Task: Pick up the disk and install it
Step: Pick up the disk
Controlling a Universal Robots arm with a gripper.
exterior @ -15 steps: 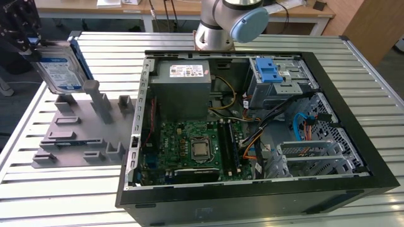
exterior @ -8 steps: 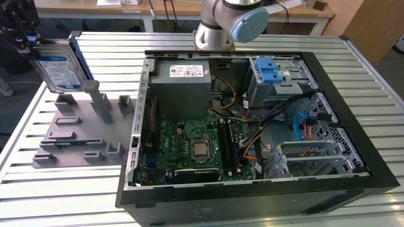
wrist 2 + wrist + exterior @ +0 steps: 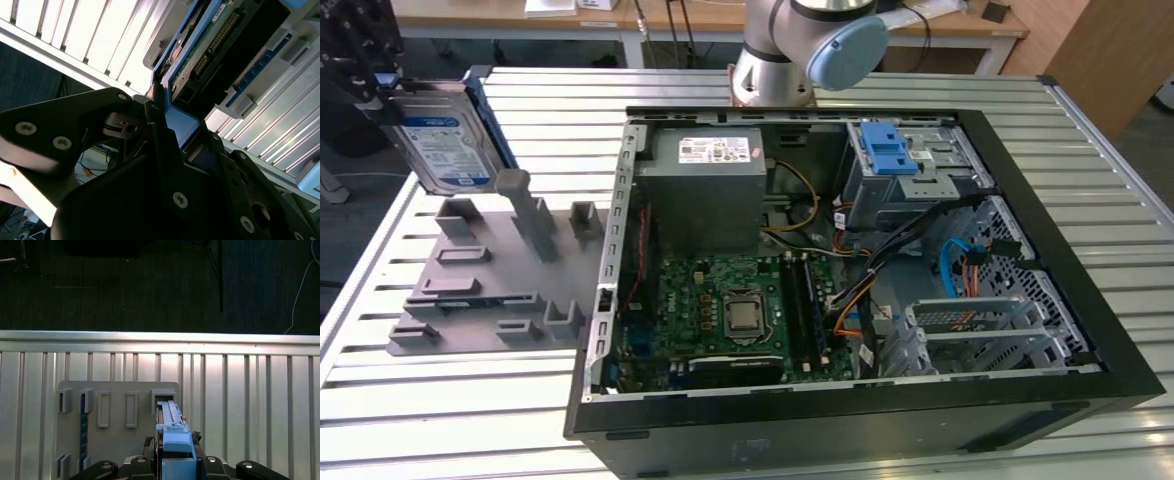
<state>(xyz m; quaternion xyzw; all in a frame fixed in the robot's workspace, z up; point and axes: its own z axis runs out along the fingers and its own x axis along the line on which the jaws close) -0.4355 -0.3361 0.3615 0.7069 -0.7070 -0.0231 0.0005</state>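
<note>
Jaws were clamped on the disk (image 3: 444, 145), so your gripper (image 3: 374, 92) had it by 1 end, pinched across its thin sides. In the exterior view the disk hung upright and a little tilted at the far left, label facing the camera, just above the grey stand (image 3: 480, 290) and seemingly clear of it, though closely. In the first wrist view you could see the disk (image 3: 170, 427) edge-on with its blue bracket running out from the gripper (image 3: 175, 462) toward a slot in the stand (image 3: 120, 390). In the second wrist view its circuit-board side (image 3: 220, 45) stood beyond the black fingers (image 3: 160, 145). The open computer case (image 3: 1067, 190) lay well apart, toward the exterior view's right, on the ribbed metal table (image 3: 454, 420). My judgement of the risks: your grip sat at 1 end only, so the free end could swing or slip if you turned the wrist quickly. The lower corner was near the tall post (image 3: 534, 215), and a sideways move without more height could snag the bracket there. Inside the case, the loose cables (image 3: 961, 265) crossed in front of the drive cage (image 3: 907, 165), and they could catch the disk or be pinched. The case rim was another edge to strike if you came in low.
</note>
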